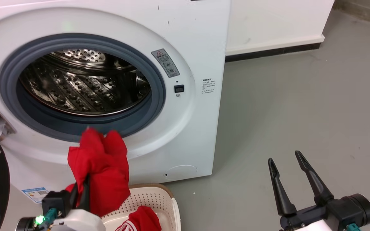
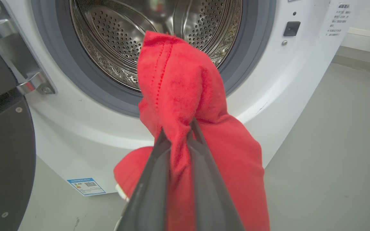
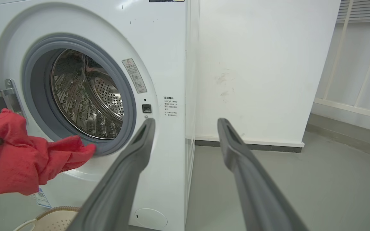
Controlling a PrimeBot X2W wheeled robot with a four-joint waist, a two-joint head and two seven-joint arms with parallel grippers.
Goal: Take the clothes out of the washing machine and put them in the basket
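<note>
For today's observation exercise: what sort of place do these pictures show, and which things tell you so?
Probably a laundry area in a plain room: a white front-loading washing machine, a cream basket with red clothes, bare grey floor.

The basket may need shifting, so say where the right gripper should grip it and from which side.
Probably the right-wall rim of the basket, from above, one finger inside, one outside: that thin lip is bare and nearest the open right gripper, while red clothes cover the left part.
</note>
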